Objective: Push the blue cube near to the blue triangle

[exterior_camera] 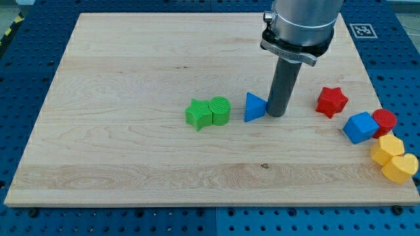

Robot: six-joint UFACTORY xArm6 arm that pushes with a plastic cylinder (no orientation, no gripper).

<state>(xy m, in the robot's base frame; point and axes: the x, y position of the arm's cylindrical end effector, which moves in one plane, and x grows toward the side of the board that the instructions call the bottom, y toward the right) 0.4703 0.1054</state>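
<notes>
The blue cube (359, 127) sits near the board's right edge, touching a red round block (384, 120). The blue triangle (254, 107) lies near the middle of the board. My tip (276, 115) rests on the board right beside the triangle's right corner, touching or almost touching it. The blue cube is well to the right of my tip, with the red star between them and a little higher in the view.
A green star (197, 115) and a green round block (220, 110) sit together left of the triangle. A red star (331, 101) lies right of my tip. Two yellow blocks (392, 157) sit at the board's lower right edge. The wooden board (131, 151) ends close behind them.
</notes>
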